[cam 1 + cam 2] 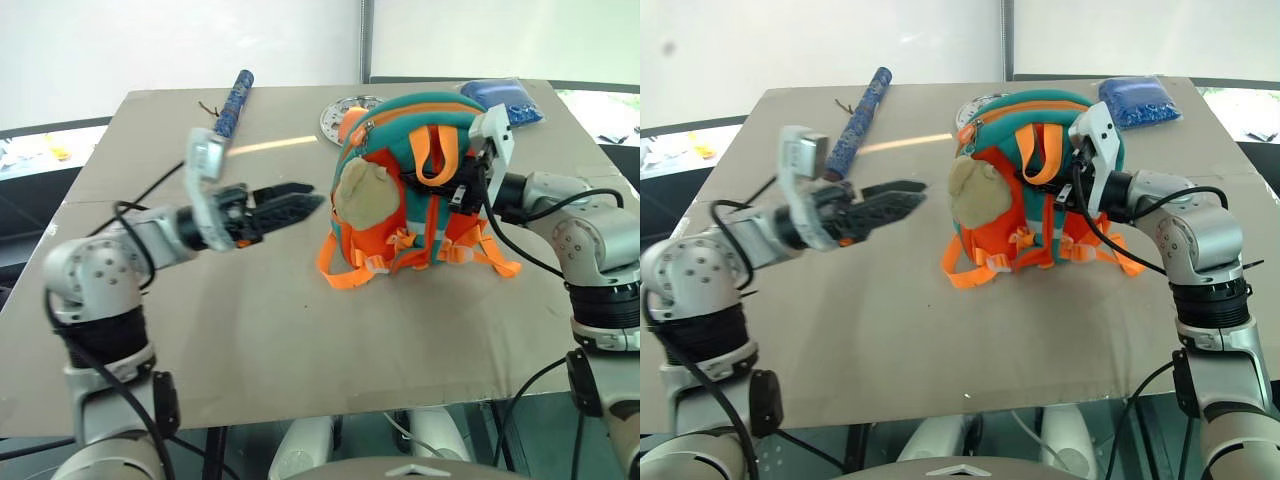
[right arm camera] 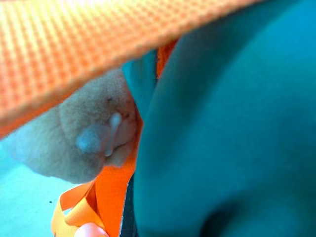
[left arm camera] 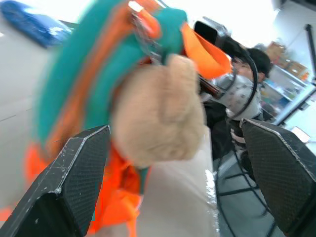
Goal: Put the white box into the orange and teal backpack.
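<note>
Here the closed right gripper (image 1: 1065,190) steadied the orange and teal backpack (image 1: 1035,190) by its top, the left gripper (image 1: 902,202) stood open beside it; with no box visible, the bag probably needed zipping next.

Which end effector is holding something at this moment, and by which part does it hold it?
The right end effector is shut on the orange and teal backpack, apparently at the orange top loop. The left end effector is open, beside the backpack, holding nothing.

Backpack (image 1: 405,190) upright at table (image 1: 250,330) centre; plate (image 1: 345,115) behind it, roll (image 1: 232,103) upper left, bag (image 1: 503,98) upper right.
</note>
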Motion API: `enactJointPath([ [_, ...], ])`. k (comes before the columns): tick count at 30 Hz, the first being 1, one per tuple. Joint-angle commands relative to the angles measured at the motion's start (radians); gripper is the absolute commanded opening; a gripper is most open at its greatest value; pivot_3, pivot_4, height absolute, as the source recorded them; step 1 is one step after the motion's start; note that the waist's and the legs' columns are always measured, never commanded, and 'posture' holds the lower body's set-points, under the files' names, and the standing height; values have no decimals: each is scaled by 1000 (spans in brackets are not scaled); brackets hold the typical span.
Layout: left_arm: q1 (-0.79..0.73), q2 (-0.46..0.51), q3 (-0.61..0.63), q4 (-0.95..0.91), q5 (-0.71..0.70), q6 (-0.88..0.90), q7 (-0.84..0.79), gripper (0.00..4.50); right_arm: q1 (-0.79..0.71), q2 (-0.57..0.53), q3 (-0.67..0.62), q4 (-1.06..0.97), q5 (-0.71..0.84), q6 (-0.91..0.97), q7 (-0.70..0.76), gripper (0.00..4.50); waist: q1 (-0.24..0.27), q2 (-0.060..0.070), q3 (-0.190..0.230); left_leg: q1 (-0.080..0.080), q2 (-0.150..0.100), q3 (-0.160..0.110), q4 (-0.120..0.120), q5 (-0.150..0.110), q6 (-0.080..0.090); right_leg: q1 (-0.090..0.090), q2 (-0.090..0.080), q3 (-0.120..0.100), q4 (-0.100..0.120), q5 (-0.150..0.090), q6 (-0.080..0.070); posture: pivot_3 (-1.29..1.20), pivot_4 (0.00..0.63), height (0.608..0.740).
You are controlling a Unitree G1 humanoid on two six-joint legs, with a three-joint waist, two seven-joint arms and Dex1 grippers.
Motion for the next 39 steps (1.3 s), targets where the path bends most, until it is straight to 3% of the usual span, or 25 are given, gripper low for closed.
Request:
enactJointPath([
  [1, -9, -58, -48, -62, 20, -58, 86, 4386, -23, 3, -9, -14, 3, -13, 7, 0, 0, 0, 0, 0, 0, 1, 0, 0, 0, 0, 0, 1, 0, 0, 0, 0, 150, 733],
  [6, 1, -120, -167, -83, 105, -128, 155, 4386, -23, 15, -3, -31, 5, -3, 1, 0, -1, 0, 0, 0, 0, 3, 0, 0, 0, 0, 0, 2, 0, 0, 0, 0, 150, 733],
  [7, -1, -127, -172, -76, 110, -141, 158, 3814, -23, 15, 0, -31, 1, -4, 1, 0, -1, 0, 0, 1, 0, 3, -1, 0, 0, 0, 0, 2, 0, 0, 0, 0, 150, 733],
  [8, -1, -130, -176, -75, 114, -152, 159, 3563, -23, 15, 1, -33, -1, -4, 0, 0, -1, 0, 0, 1, 0, 3, 0, 0, 0, 0, 0, 2, 0, 0, 0, 0, 150, 733],
  [16, -13, -131, -147, -20, 93, -187, 152, 23, -15, 20, -4, -43, -2, -3, -8, 0, 1, 0, 0, 0, 0, 3, 0, 0, 0, -1, 0, 2, 0, 0, 0, 0, 150, 733],
  [21, 47, -77, -96, -32, 28, -176, 85, 23, -26, 29, -18, -16, -29, -26, -46, 0, -5, 0, 0, 1, 0, 3, -1, 0, 0, -1, 0, 2, 0, 0, 0, 0, 150, 733],
  [28, 168, 9, -14, 84, 85, -282, 20, 23, -124, 76, -89, 159, -115, -89, -224, 0, -12, 0, 0, 2, 0, 4, -1, 0, 0, -1, 1, 3, 0, 1, -1, 0, 150, 733],
  [39, 352, -102, 51, 277, 93, -272, 179, 23, -193, 50, -158, 326, -179, -151, -373, 0, -9, 0, 0, 0, 0, 3, -1, 0, 0, -1, 0, 2, -2, 1, -1, 0, 150, 733],
])
